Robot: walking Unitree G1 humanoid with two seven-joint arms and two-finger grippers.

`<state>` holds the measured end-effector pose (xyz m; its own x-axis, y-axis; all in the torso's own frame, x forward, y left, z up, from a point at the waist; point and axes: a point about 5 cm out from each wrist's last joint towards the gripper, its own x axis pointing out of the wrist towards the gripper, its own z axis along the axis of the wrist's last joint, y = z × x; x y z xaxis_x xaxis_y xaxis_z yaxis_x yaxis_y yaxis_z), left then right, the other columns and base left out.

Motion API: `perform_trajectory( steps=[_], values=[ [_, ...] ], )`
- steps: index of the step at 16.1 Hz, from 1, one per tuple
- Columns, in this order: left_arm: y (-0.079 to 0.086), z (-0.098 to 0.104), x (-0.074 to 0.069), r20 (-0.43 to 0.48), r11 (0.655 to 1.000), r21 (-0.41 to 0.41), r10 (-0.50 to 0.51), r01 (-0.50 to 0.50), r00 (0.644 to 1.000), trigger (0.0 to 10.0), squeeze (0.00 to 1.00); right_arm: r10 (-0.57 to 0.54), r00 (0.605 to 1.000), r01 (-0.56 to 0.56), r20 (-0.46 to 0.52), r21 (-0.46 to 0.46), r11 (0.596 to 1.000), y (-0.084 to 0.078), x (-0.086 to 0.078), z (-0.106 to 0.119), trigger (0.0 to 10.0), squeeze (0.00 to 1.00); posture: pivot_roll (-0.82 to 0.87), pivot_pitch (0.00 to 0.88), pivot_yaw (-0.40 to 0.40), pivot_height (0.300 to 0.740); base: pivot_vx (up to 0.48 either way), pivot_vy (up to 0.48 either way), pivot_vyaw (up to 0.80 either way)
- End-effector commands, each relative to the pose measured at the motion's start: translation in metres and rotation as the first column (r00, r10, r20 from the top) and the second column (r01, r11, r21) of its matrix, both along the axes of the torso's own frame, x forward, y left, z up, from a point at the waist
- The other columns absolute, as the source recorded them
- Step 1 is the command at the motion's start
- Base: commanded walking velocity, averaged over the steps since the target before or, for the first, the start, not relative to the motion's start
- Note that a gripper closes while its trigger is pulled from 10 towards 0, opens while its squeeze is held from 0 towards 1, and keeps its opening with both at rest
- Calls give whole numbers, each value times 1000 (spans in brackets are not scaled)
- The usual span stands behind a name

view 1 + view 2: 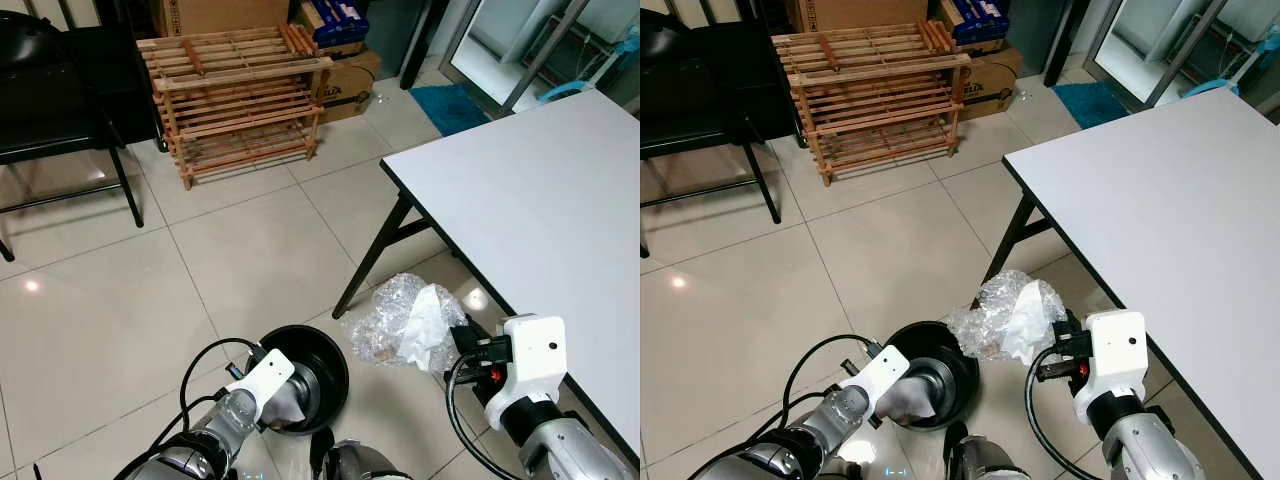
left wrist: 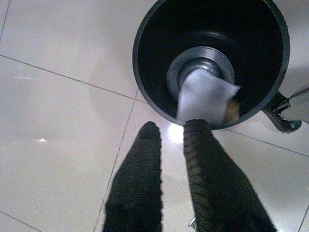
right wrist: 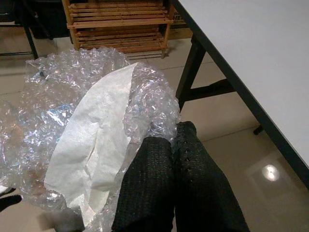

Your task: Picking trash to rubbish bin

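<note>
**Bubble wrap in one tool, tissue dropping into the bin**

The right tool (image 3: pixel 166 137) is pinching a crumpled wad of clear bubble wrap (image 3: pixel 53 96), its two black knitted-looking fingers pressed together on the wad's edge. A creased sheet of white paper (image 3: pixel 91 145) is lying folded into the wrap, running across it in a long tongue. The wrap is glinting and translucent, bunched into a loose, rounded mass that is hanging above the floor (image 1: pixel 100 310), in front of the tool and beside the leg (image 1: pixel 375 260) of the white counter (image 1: pixel 540 200).

The left tool (image 2: pixel 166 133) is hovering just over the near rim of the bin (image 2: pixel 145 82), its fingers slightly spread with a narrow gap between them. A small white tissue (image 2: pixel 203 99) is sitting inside the bin just past the fingertips, touching or nearly touching one of them; whether the tool is gripping it cannot be told. The bin is round, black and smooth-walled, with a shiny metal ring at its bottom, and it is standing on glossy cream tiles.

In the head views, the wrap is hanging just right of the bin, close to its rim but apart from it. A slatted wooden rack (image 1: pixel 235 100) is standing farther back against cardboard boxes (image 1: pixel 345 85), with a black chair (image 1: pixel 50 100) to its left.
</note>
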<state>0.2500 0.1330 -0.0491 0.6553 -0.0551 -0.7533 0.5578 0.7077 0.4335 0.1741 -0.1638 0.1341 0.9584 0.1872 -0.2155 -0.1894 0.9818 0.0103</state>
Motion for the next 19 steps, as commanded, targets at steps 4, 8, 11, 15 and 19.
perform_trajectory(
  steps=[4,8,11,15,19],
  values=[
    [-4,-3,-4,1,1000,6,-13,13,1000,10000,1000,0,1000,0,16,-2,1000,1,-2,4,10000,0,-52,198,-158,740,0,0,0],
    [-4,7,9,79,1000,-18,25,-24,997,10000,1000,1,1000,-1,18,0,1000,2,0,3,10000,0,-44,197,-158,740,0,0,0],
    [1,18,22,165,993,-61,113,-104,980,10000,1000,0,1000,0,15,4,1000,1,3,0,10000,0,-20,195,-159,740,0,0,0],
    [10,36,37,286,973,-170,202,-158,937,10000,1000,-12,1000,12,8,2,1000,-3,11,-8,10000,0,24,204,-160,740,0,0,0],
    [-10,82,60,517,938,-345,221,-35,827,10000,1000,-33,997,32,75,13,999,-8,25,-8,10000,0,72,200,-157,740,0,0,0]
  ],
)
